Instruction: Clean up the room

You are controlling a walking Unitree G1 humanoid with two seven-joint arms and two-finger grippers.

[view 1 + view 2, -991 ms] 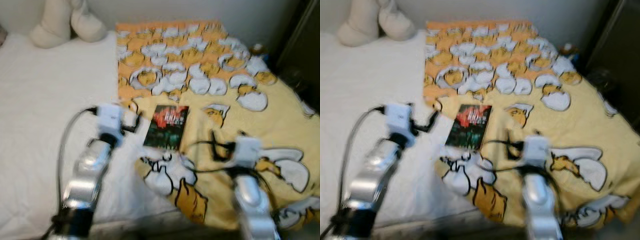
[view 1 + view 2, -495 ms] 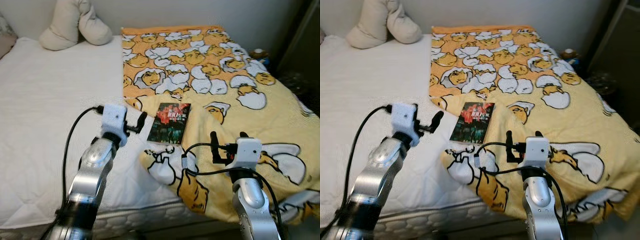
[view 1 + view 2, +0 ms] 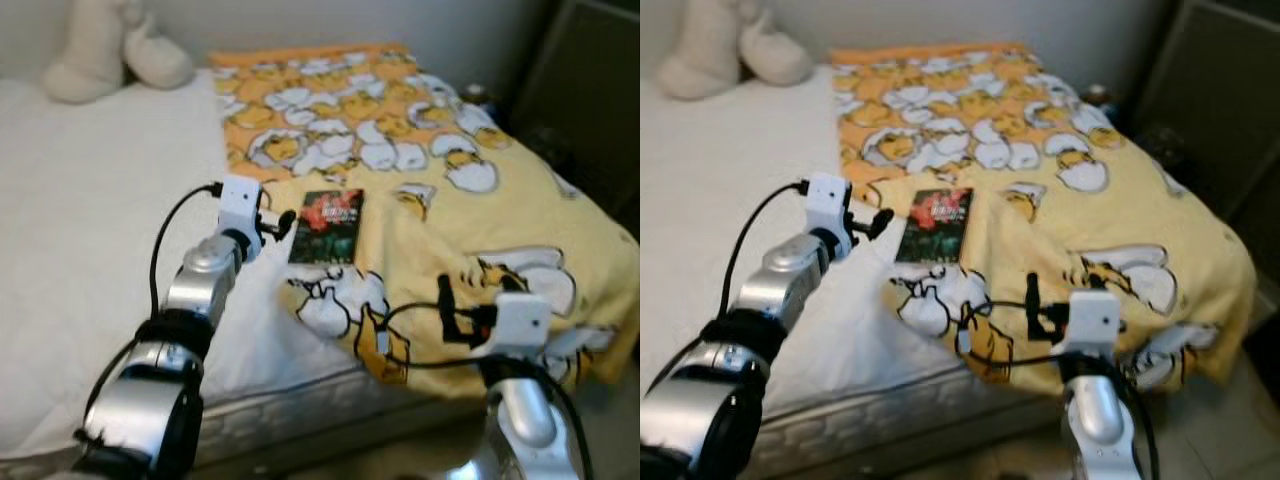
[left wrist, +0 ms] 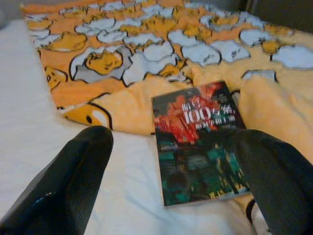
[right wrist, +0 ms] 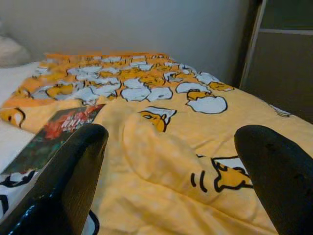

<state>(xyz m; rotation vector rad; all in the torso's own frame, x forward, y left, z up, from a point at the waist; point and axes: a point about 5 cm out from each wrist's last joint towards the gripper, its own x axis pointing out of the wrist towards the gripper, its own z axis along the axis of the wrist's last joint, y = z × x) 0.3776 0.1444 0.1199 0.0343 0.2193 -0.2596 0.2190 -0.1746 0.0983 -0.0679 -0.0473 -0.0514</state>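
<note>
A dark book [image 3: 327,226] with a red and green cover lies flat on the bed, where the yellow egg-print blanket [image 3: 450,200] meets the white mattress [image 3: 90,230]. My left gripper [image 3: 282,222] is stretched out just left of the book's edge and is open. In the left wrist view the book [image 4: 198,142] lies ahead between the two spread fingers [image 4: 73,181]. My right gripper [image 3: 1045,310] is open and hovers over the blanket's near hanging edge, holding nothing. The book [image 5: 54,139] is off to one side in its wrist view.
A cream plush pillow [image 3: 110,55] rests at the head of the bed, far left. A dark cabinet [image 3: 590,90] stands close to the bed's right side. The blanket drapes over the mattress's front right corner toward the floor [image 3: 1240,400].
The camera has shifted and is now sharper than a second ago. My left arm has stretched farther, putting its gripper closer to the book's left edge. The right gripper sits lower, near the bed's front edge.
</note>
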